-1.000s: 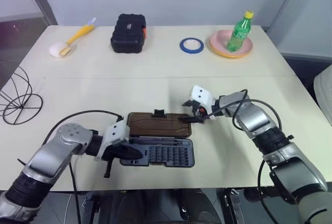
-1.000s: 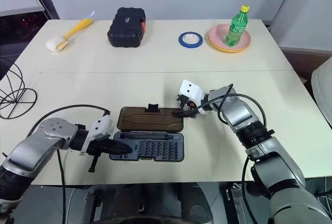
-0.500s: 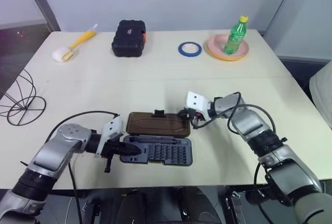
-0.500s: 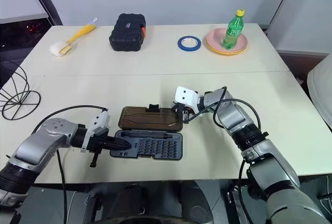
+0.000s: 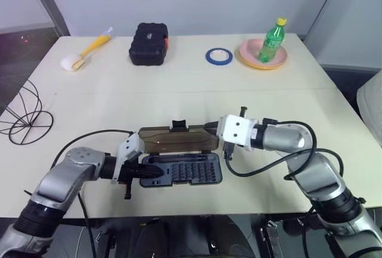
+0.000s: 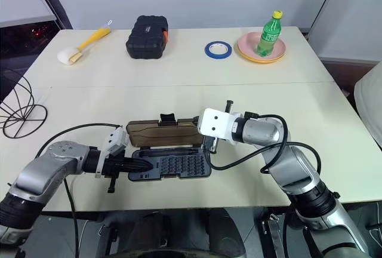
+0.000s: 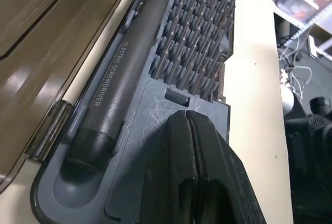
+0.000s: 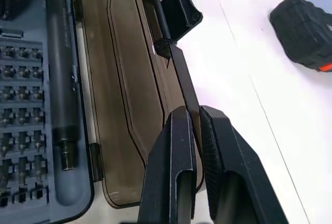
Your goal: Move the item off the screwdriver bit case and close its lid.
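While the flat hinged screwdriver bit case (image 5: 179, 162) sits open near the front edge of the pale matte table (image 5: 179, 85), its translucent smoky-brown plastic lid (image 5: 176, 141) is tilted up off the tabletop, far edge raised. The right gripper (image 8: 194, 130) has its two black fingers pinching the lid's rim at the 3 o'clock end. The left gripper (image 7: 189, 146) is pressed together, tips resting on the dark grey-blue tray at its 9 o'clock end.

The wire globe (image 5: 21, 111), thin black hoops and totally hollow, is way off at the table's 9 o'clock edge, well apart from the case.

Back row from 11 to 1 o'clock: a yellow-handled brush with a white sponge head (image 5: 83, 52), a chunky ribbed black box with a red-orange side (image 5: 148, 43), a blue tape ring (image 5: 219, 56), and a green plastic bottle (image 5: 272, 40) standing upright on a pink plate (image 5: 248, 52).

The left wrist view gives the good stuff: the smooth grey electric screwdriver (image 7: 122, 79) with lettering along its barrel, scuffs on the tray, and rows of little hex bits (image 7: 197, 42) standing upright. The right wrist view shows the lid's moulded ridges and the black latch tab (image 8: 179, 9) sticking up from its long edge.
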Robot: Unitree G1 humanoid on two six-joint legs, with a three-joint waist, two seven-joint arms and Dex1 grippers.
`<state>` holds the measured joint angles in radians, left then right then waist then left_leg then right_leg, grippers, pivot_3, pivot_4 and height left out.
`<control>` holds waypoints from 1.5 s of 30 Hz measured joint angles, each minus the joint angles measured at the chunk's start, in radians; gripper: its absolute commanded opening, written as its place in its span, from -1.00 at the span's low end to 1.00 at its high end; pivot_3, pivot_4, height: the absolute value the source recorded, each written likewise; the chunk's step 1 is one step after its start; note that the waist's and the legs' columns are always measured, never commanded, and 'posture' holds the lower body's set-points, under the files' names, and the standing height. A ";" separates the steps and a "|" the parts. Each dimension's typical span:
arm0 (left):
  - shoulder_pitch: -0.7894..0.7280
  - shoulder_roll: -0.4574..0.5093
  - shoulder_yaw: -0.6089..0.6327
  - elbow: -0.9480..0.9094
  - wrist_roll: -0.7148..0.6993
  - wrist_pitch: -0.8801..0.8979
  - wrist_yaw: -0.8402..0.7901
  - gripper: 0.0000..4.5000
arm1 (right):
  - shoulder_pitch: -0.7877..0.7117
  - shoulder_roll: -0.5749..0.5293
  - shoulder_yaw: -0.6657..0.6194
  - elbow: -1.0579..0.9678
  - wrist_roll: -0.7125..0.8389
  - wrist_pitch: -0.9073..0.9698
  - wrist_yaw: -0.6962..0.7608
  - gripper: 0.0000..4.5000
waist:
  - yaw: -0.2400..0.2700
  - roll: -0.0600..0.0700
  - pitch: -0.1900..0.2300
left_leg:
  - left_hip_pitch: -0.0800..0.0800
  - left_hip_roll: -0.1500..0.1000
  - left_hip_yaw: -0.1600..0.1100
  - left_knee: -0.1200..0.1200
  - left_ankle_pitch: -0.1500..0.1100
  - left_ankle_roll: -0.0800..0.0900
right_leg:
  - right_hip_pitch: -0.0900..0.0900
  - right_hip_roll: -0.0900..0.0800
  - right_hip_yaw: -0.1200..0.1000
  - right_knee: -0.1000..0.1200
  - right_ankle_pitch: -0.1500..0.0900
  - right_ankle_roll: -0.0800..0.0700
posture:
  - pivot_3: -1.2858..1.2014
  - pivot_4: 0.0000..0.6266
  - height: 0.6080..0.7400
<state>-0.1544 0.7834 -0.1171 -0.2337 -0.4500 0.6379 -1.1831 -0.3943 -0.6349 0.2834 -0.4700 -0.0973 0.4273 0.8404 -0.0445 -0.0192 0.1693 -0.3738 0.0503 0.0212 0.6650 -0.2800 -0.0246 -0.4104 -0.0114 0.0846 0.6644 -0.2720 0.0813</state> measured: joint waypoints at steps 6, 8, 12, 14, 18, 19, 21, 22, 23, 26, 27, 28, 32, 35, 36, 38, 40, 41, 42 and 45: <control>0.028 0.059 0.272 -0.182 -0.271 0.248 0.080 -1.00 | 0.003 -0.016 -0.004 0.025 0.000 -0.069 -0.008 -0.89 | -0.001 -0.011 0.008 | -0.009 0.001 0.000 -0.001 0.000 0.000 | -0.009 0.000 -0.001 0.000 0.000 0.000 | 0.03 -0.52 0.95; 0.007 0.101 0.417 -0.205 -0.423 0.340 0.095 -1.00 | 0.006 -0.017 -0.008 0.033 0.000 -0.084 -0.011 -0.89 | 0.000 -0.010 0.008 | -0.016 0.001 0.000 -0.001 0.000 0.000 | -0.016 0.000 -0.001 0.000 0.000 0.001 | 0.03 -0.52 0.95; -0.069 0.116 0.537 -0.106 -0.496 0.384 0.171 -1.00 | 0.022 -0.023 -0.018 0.038 0.000 -0.108 -0.014 -0.89 | 0.003 -0.010 0.008 | -0.017 0.000 -0.001 -0.001 0.000 0.000 | -0.016 0.000 -0.001 0.000 0.000 0.001 | 0.03 -0.52 0.95; -0.098 0.116 0.517 -0.019 -0.450 0.356 0.195 -1.00 | 0.029 -0.023 -0.020 0.038 -0.001 -0.110 -0.017 -0.89 | 0.002 -0.010 0.008 | -0.017 0.000 -0.001 -0.001 0.000 0.000 | -0.016 0.000 -0.001 0.000 0.000 0.001 | 0.03 -0.52 0.95; -0.202 0.089 0.360 0.182 -0.262 0.200 0.214 -1.00 | 0.036 -0.026 -0.025 0.038 -0.001 -0.112 -0.019 -0.89 | 0.004 -0.011 0.008 | -0.017 -0.001 0.000 -0.001 0.000 0.000 | -0.016 0.000 -0.001 0.000 0.000 0.000 | 0.03 -0.52 0.95; -0.248 0.059 0.303 0.250 -0.200 0.148 0.216 -1.00 | 0.036 -0.026 -0.024 0.037 -0.001 -0.112 -0.019 -0.89 | 0.008 -0.011 0.008 | -0.017 -0.001 0.000 -0.001 0.000 0.000 | -0.016 0.000 -0.001 -0.001 0.000 0.000 | 0.03 -0.52 0.95; -0.296 0.019 0.217 0.339 -0.120 0.068 0.208 -1.00 | 0.037 -0.026 -0.025 0.032 -0.001 -0.111 -0.020 -0.89 | 0.008 -0.011 0.008 | -0.018 -0.001 0.000 -0.001 0.000 0.000 | -0.016 0.000 -0.001 -0.001 0.000 0.001 | 0.03 -0.52 0.95; -0.323 -0.005 0.164 0.386 -0.070 0.020 0.196 -1.00 | 0.039 -0.026 -0.025 0.031 -0.002 -0.110 -0.020 -0.89 | 0.008 -0.011 0.008 | -0.018 -0.001 0.000 -0.001 0.000 0.000 | -0.017 0.000 -0.001 -0.001 0.000 0.001 | 0.03 -0.52 0.95; -0.331 -0.019 0.135 0.405 -0.047 -0.003 0.187 -1.00 | 0.039 -0.025 -0.025 0.029 -0.002 -0.110 -0.020 -0.89 | 0.008 -0.011 0.008 | -0.018 -0.001 0.000 -0.001 0.000 0.000 | -0.017 0.000 -0.001 -0.001 0.000 0.001 | 0.03 -0.52 0.95; -0.372 -0.068 0.057 0.473 0.016 -0.067 0.139 -1.00 | 0.046 -0.027 -0.026 0.019 -0.007 -0.107 -0.021 -0.89 | 0.004 -0.011 0.008 | -0.019 -0.001 0.000 -0.001 0.000 0.000 | -0.017 0.000 -0.002 -0.001 0.002 0.004 | 0.03 -0.52 0.95; -0.379 -0.079 0.044 0.482 0.028 -0.081 0.125 -1.00 | 0.048 -0.027 -0.026 0.018 -0.007 -0.106 -0.021 -0.89 | 0.003 -0.011 0.008 | -0.019 -0.001 0.000 -0.001 0.000 0.000 | -0.018 0.000 -0.002 -0.001 0.002 0.004 | 0.03 -0.52 0.95; -0.389 -0.085 0.032 0.499 0.040 -0.095 0.113 -1.00 | 0.053 -0.027 -0.026 0.015 -0.008 -0.103 -0.022 -0.78 | 0.002 -0.011 0.008 | -0.019 -0.001 0.000 -0.001 0.000 0.000 | -0.018 0.001 -0.002 -0.001 0.002 0.004 | 0.03 -0.52 0.95; -0.400 -0.101 0.020 0.515 0.053 -0.106 0.073 -1.00 | 0.068 -0.027 -0.026 -0.009 -0.007 -0.082 -0.023 -0.07 | 0.002 -0.011 0.008 | -0.019 -0.001 0.000 -0.002 0.000 0.000 | -0.018 0.001 -0.002 -0.001 0.002 0.004 | 0.03 -0.52 0.95; -0.401 -0.107 0.020 0.515 0.050 -0.099 0.044 -1.00 | 0.077 -0.028 -0.028 -0.028 -0.006 -0.058 -0.023 0.69 | 0.003 -0.011 0.008 | -0.019 -0.001 0.000 -0.001 0.000 0.000 | -0.018 0.000 -0.002 -0.001 0.002 0.004 | 0.03 -0.52 0.95; -0.401 -0.108 0.020 0.515 0.049 -0.097 0.037 -1.00 | 0.080 -0.028 -0.033 -0.038 -0.002 -0.046 -0.022 0.88 | 0.003 -0.011 0.008 | -0.019 -0.001 0.000 -0.001 0.000 0.000 | -0.018 0.000 -0.002 -0.001 0.002 0.004 | 0.03 -0.52 0.95; -0.405 -0.108 0.020 0.515 0.048 -0.095 0.025 -1.00 | 0.087 -0.024 -0.083 -0.075 0.069 0.032 -0.008 0.98 | 0.004 -0.011 0.009 | -0.019 -0.001 0.000 -0.001 0.000 0.000 | -0.018 0.000 -0.002 0.000 0.002 0.005 | 0.03 -0.52 0.95; -0.414 -0.107 0.022 0.515 0.046 -0.092 0.011 -1.00 | 0.079 -0.017 -0.218 -0.143 0.228 0.176 0.022 0.98 | 0.006 -0.011 0.009 | -0.020 -0.001 -0.001 -0.001 0.000 0.000 | -0.017 0.000 -0.002 0.000 0.002 0.005 | 0.03 -0.52 0.95; -0.416 -0.105 0.023 0.507 0.044 -0.083 0.000 -1.00 | 0.070 -0.025 -0.311 -0.180 0.351 0.275 0.050 0.98 | 0.006 -0.011 0.009 | -0.020 -0.001 -0.001 -0.001 0.000 0.000 | -0.017 0.000 -0.002 -0.001 0.002 0.005 | 0.03 -0.52 0.95; -0.415 -0.100 0.023 0.491 0.039 -0.076 -0.016 -1.00 | 0.067 -0.047 -0.409 -0.207 0.490 0.375 0.080 0.98 | 0.009 -0.011 0.009 | -0.020 0.000 -0.001 -0.001 0.000 0.000 | -0.017 0.000 -0.002 -0.001 0.002 0.005 | 0.03 -0.52 0.95; -0.390 -0.037 0.024 0.401 0.006 -0.052 -0.095 -1.00 | 0.098 -0.176 -0.684 -0.260 0.888 0.611 0.159 0.98 | 0.012 -0.012 0.010 | -0.019 0.000 -0.002 -0.003 0.000 0.000 | -0.016 -0.001 -0.004 -0.002 0.002 0.005 | 0.03 -0.52 0.95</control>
<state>-0.5442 0.7461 -0.0931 0.1678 -0.4438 0.5859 -1.2777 -0.2967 -0.8110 -0.4002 -0.7299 0.7911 1.0380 0.9989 -0.0328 -0.0314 0.1788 -0.3933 0.0503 0.0189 0.6624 -0.2802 -0.0242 -0.4266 -0.0120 0.0809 0.6626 -0.2697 0.0859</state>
